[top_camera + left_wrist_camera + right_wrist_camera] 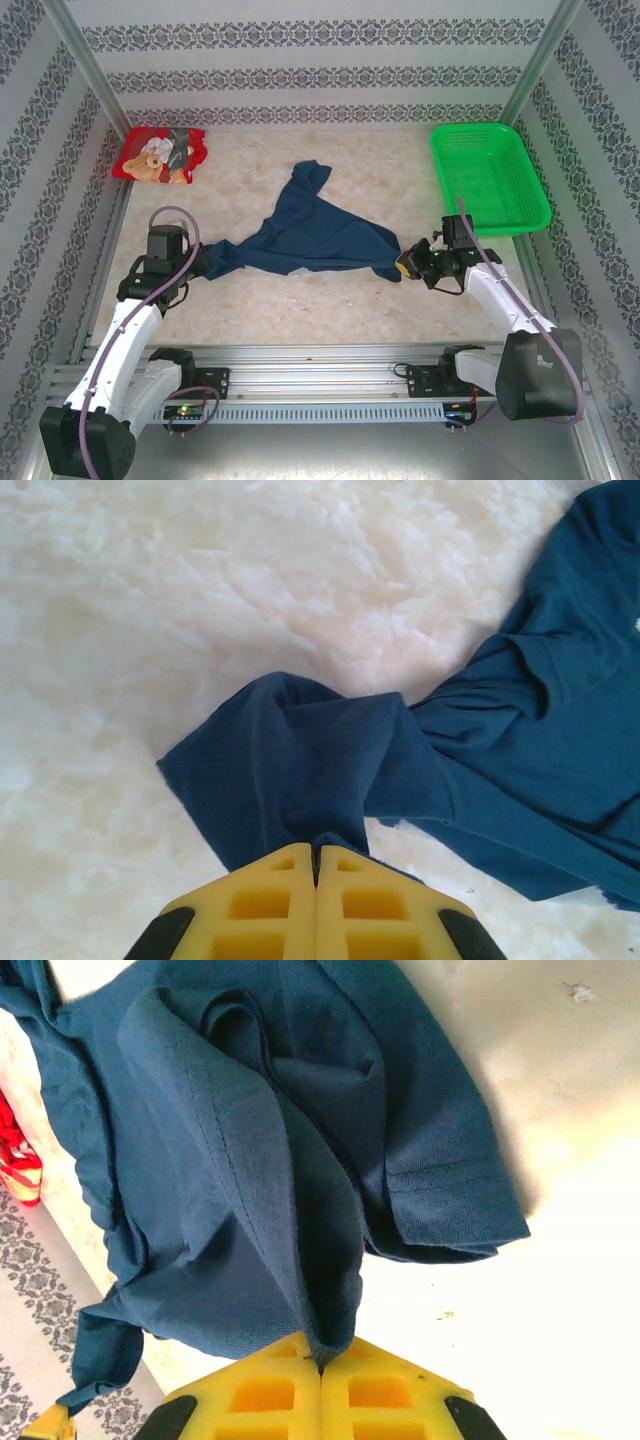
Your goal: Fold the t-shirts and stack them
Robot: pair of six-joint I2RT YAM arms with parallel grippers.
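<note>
Left claw [204,262] clenched on the left end of the navy t-shirt [312,236]. In the left wrist view the yellow fingers [260,905] are pressed together with a fold of blue cloth pinched at the tips. Right claw [406,264] is likewise clamped on the shirt's right end, and its wrist view shows a ridge of fabric running straight into the closed tips. The shirt spans between the two claws across the middle of the desk [330,310], bunched and creased, with one part trailing toward the back. The middle is resting on the surface. Red bag [160,155], teddy-bear print up, lies crumpled at the back-left corner, well apart from the navy shirt. Green mesh basket [490,178] sits back right, near the right claw but not touching it.
</note>
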